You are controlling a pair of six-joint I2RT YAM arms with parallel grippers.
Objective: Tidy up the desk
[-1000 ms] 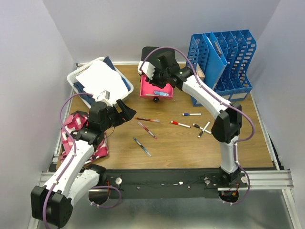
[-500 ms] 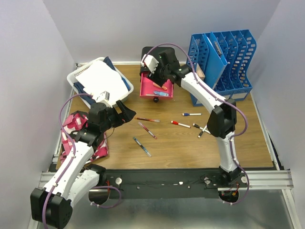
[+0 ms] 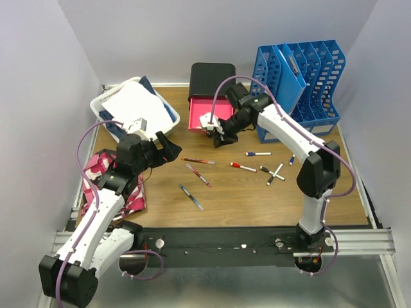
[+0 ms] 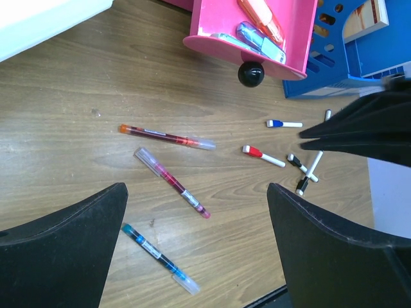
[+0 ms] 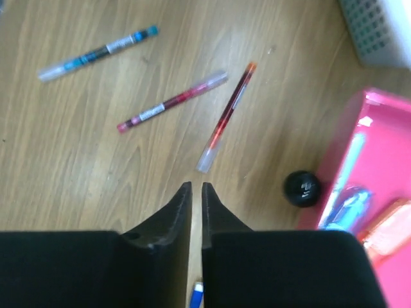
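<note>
1. The right gripper (image 5: pixel 196 187) has its fingers drawn almost together, only a slit between them and nothing in it. It hangs over the desk (image 3: pixel 250 199) just in front of the pink drawer (image 3: pixel 204 114), close to the drawer's black knob (image 5: pixel 302 188).
2. The left gripper (image 4: pixel 196 187) is spread wide and empty, over the left half of the desk.
3. Below it 3 pens lie apart from each other mid-desk: a red pen (image 4: pixel 166 136), a magenta pen (image 4: pixel 172 183) and a teal pen (image 4: pixel 159 258), the teal nearest the front edge.
4. A blue-capped marker (image 4: pixel 284 123) and a red-capped marker (image 4: pixel 263 156) lie toward the right edge.
5. A blue file rack (image 3: pixel 308 77) stands in the far right corner and a white basket (image 3: pixel 112 102) in the far left.
</note>
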